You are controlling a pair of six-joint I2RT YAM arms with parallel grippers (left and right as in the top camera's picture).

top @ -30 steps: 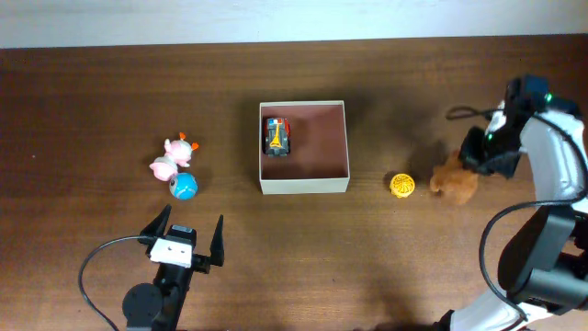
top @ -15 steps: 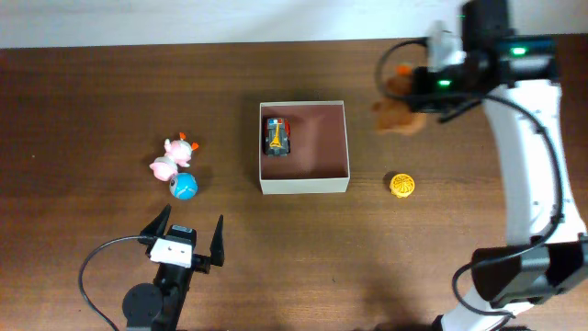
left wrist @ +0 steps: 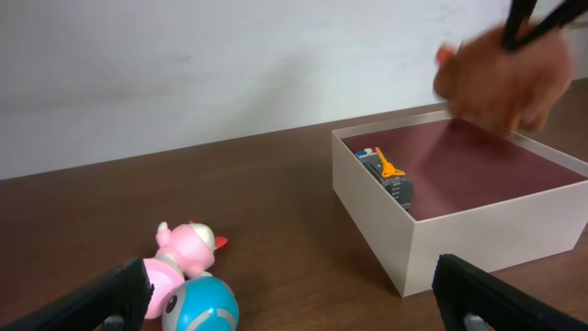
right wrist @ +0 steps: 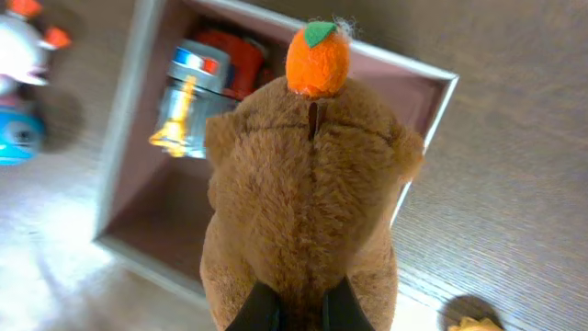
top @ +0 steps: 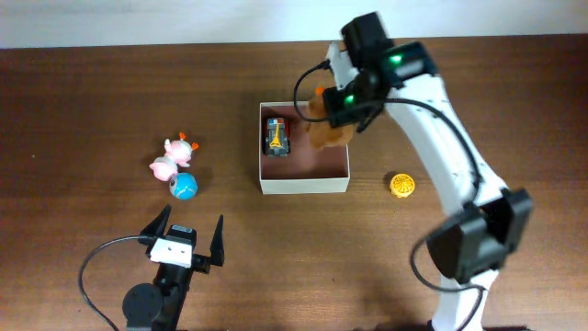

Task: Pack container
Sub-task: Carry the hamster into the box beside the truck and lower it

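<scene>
Here, right gripper point(right wrist: 301, 313) clamping brown plush point(right wrist: 303, 202) over container point(top: 304, 185), toy car point(top: 276, 136) inside, left gripper point(top: 191, 225) splayed apart.

Container point(top: 304, 188): the toy car point(top: 277, 136) takes the rear-left corner, by the left wall. Rest of the floor is bare. The brown plush point(top: 323, 133), clamped in the right gripper point(right wrist: 301, 311), hangs over the rear-right part, so top access there is blocked. Pink toy point(top: 170, 158) and blue ball point(top: 184, 187) touch each other, well left of the box, with an open lane between. Yellow ball point(top: 401, 185) sits near the front-right corner. Left gripper point(top: 188, 230) is spread wide, with the pink toy and blue ball just ahead.
</scene>
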